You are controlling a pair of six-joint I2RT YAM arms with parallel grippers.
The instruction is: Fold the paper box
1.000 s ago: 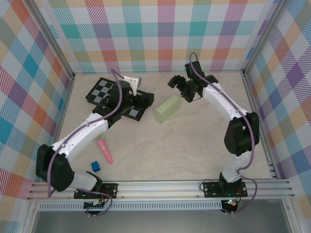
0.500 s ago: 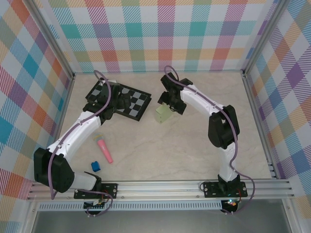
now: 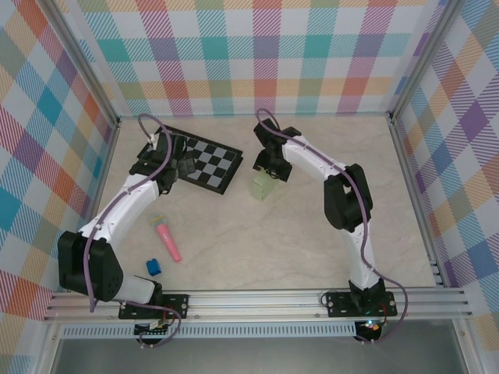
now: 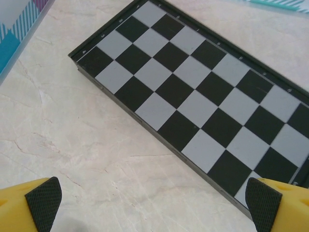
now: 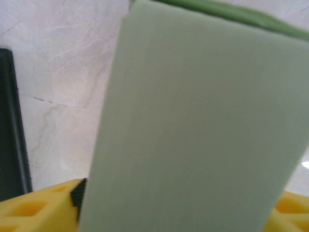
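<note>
Right claw (image 3: 267, 173) has swung in from the upper right of the top view over the last second and now sits on the paper box (image 3: 262, 187). Its jaws have narrowed, and in the right wrist view the pads meet the pale green card on both sides, so I read it as clamped on the box. The box looks different too. A second ago it lay along its long side just right of the frame's centre, and now it shows as a shorter shape in the same spot, its upper end hidden by the right claw. It already looks like a closed block, not a flat sheet, so I judge the folding largely done and this grip a matter of pressing or setting it straight. The left claw (image 4: 153, 204) has drawn back toward the left and hangs wide apart, holding nothing, above the left end of the checkerboard (image 4: 193, 92) (which it still partly covers). Much stays uncertain. From above, the right arm covers the box's upper end. The box is so close to the right wrist camera that it blurs, and no flap, tab or seam can be made out. Whether its lower end touches the table (image 3: 312, 234) I cannot tell.
</note>
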